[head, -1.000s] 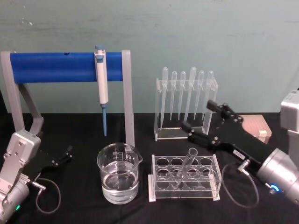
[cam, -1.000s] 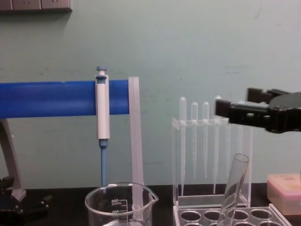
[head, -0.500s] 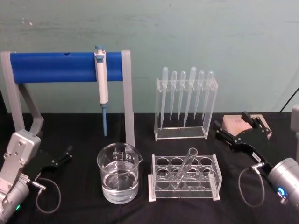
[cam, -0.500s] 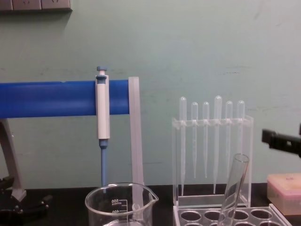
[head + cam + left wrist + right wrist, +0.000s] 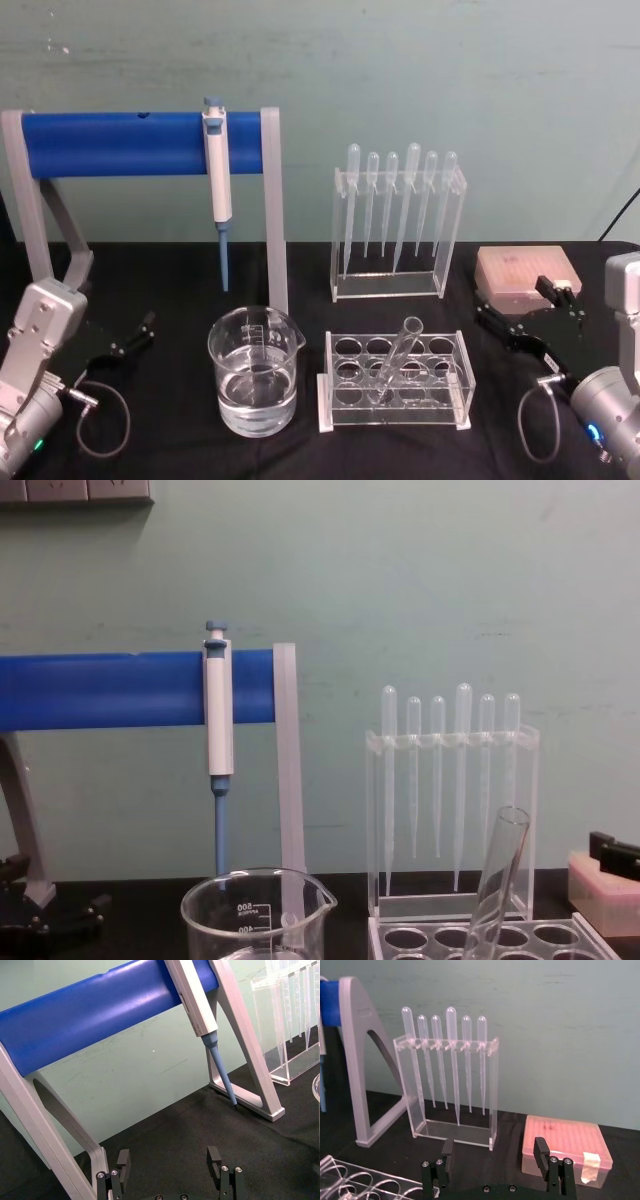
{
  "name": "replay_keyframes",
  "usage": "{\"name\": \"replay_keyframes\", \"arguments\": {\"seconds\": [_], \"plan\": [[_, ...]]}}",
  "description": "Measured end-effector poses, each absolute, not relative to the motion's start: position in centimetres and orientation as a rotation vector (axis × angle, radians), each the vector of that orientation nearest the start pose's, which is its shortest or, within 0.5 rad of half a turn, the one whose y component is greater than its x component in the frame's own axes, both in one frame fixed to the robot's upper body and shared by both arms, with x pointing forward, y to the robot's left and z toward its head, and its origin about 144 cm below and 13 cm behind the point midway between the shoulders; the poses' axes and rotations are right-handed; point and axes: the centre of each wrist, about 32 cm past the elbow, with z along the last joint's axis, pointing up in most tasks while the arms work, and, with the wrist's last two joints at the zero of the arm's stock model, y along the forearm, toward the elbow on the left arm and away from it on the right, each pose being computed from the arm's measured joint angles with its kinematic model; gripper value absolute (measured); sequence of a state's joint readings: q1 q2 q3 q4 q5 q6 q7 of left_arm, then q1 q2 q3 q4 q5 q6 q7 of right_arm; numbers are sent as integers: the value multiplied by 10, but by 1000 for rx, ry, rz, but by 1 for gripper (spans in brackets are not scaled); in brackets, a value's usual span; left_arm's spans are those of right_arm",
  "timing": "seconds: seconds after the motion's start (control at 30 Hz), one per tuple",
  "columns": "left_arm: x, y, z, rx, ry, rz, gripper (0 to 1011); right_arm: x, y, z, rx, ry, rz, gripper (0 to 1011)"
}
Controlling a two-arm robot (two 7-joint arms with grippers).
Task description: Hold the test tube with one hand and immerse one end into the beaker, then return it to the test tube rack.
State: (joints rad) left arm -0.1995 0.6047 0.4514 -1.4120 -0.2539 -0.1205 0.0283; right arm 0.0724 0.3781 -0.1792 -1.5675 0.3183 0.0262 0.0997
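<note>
Black bench: clear glass test tube [image 5: 396,357] leans loosely in its clear rack [image 5: 395,382] beside the water-filled glass beaker [image 5: 254,372], both black end effectors (right [image 5: 530,313], left [image 5: 131,337]) spread empty, so an off-centre pinch could tip it.

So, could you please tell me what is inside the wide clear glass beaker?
The wide clear glass beaker holds clear liquid filling roughly its lower half. Nothing else is visible in it; the clear glass test tube leans in its rack.
</note>
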Motion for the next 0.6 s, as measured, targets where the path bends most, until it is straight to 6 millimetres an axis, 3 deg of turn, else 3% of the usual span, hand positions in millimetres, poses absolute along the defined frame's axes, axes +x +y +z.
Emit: {"name": "replay_keyframes", "arguments": {"seconds": [0.6], "plan": [[489, 310, 1140, 304, -285, 1248, 1000, 474, -284, 1161, -70, -36, -1312, 1002]]}}
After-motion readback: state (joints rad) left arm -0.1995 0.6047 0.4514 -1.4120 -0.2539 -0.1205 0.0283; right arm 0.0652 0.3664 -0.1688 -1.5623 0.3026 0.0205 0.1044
